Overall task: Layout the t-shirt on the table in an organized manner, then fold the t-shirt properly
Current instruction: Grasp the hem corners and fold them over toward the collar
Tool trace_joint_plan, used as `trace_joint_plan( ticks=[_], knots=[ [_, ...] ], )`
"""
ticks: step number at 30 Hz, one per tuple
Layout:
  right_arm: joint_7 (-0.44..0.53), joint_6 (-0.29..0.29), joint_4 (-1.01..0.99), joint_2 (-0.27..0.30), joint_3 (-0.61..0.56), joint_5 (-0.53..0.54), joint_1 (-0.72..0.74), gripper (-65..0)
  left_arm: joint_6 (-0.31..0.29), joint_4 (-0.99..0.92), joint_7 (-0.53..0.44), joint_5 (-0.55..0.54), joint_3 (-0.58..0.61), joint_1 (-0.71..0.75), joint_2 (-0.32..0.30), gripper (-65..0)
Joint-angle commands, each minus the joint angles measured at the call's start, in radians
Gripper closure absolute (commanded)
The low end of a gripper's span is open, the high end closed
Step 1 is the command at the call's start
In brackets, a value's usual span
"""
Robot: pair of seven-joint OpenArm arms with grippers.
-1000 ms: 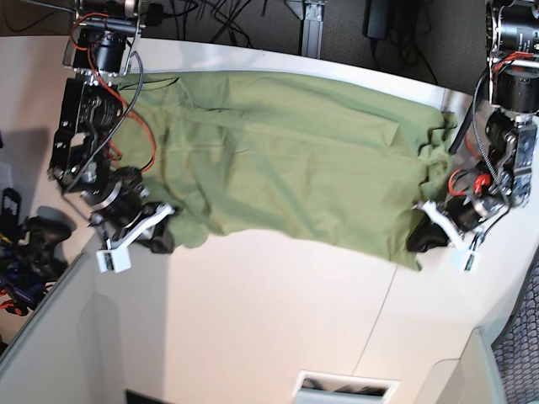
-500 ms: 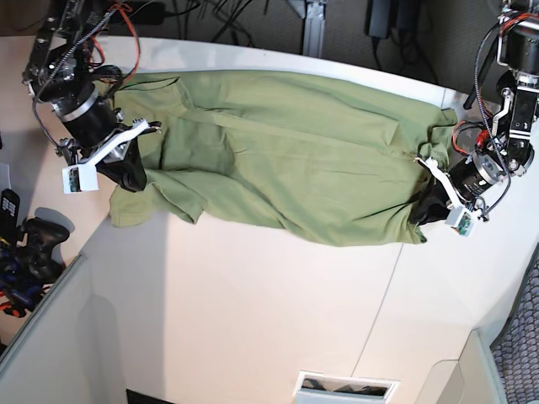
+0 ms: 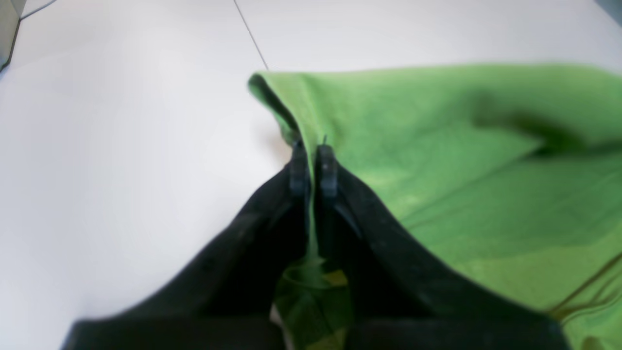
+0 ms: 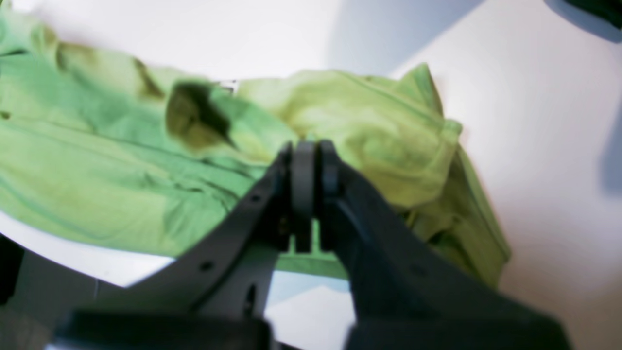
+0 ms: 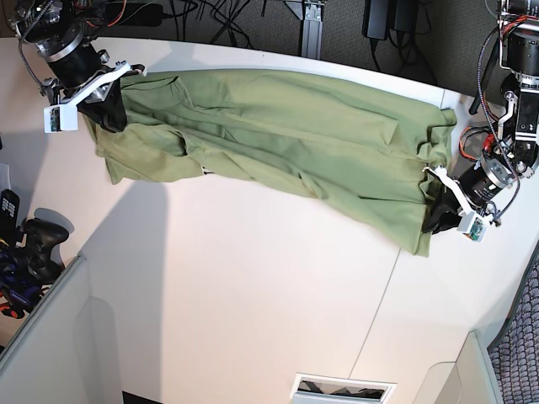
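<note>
Currently the left gripper (image 3: pixel 311 160) is clamped on the edge of the t-shirt (image 5: pixel 286 139), with a strip of fabric visible between its closed jaws, and the right gripper (image 4: pixel 307 163) is likewise closed, judged to be pinching cloth at the opposite end. Between them the garment lies stretched across the far half of the table (image 5: pixel 253 295), wrinkled and partly doubled over; if either arm pulls further, the narrow pinch may slip free or the far edge may slide off the tabletop
</note>
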Motion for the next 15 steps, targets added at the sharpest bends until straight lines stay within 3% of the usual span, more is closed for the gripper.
trace_joint_plan(
  ticks=[1, 6, 11, 12, 15],
  knots=[
    [0.029, 0.005, 0.017, 0.011, 0.01, 0.014, -0.005, 0.0, 0.009, 0.016, -0.049, -0.004, -0.008, -0.008, -0.014, 0.0],
    [0.019, 0.005, 0.01, -0.018, 0.01, 0.001, -0.019, 0.0, 0.01, 0.016, -0.208, 0.15, -0.008, 0.043, -0.014, 0.0],
    [0.016, 0.005, -0.043, -0.042, 0.009, -0.027, -0.019, 0.0, 0.01, 0.018, -0.313, 0.169, -0.008, 0.07, -0.014, 0.0],
    [0.017, 0.005, -0.058, -0.041, 0.009, -0.027, -0.019, -3.8, 0.01, 0.022, -0.322, 0.176, -0.008, 0.07, -0.014, 0.0],
    [0.024, 0.005, -0.093, -0.041, 0.009, -0.027, -0.019, -24.8, 0.023, 0.048, -0.39, 0.276, -0.008, 0.076, -0.014, 0.0]
  ],
)
